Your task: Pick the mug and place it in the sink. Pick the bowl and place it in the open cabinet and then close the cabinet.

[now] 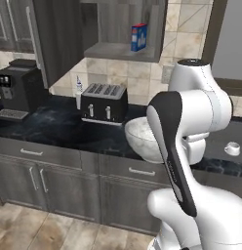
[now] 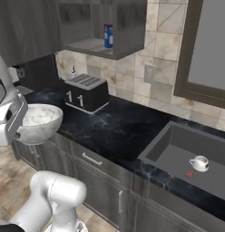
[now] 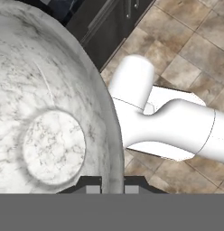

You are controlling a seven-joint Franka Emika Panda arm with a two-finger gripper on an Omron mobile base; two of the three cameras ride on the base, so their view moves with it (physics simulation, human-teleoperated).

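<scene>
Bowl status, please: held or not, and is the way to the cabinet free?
Pincer shut on bowl rim, bowl lifted at counter edge. Mug in sink. Cabinet open, blue box on shelf; toaster stands below.

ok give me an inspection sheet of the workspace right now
surface: black counter, bare stretch between toaster and sink
job's things: mug lies in the sink; bowl held up at the counter edge; cabinet open
clutter: toaster, coffee machine, blue box on the cabinet shelf
end effector: shut on the bowl rim
cables: nothing seen
surroundings: tiled wall, window, drawers below
</scene>
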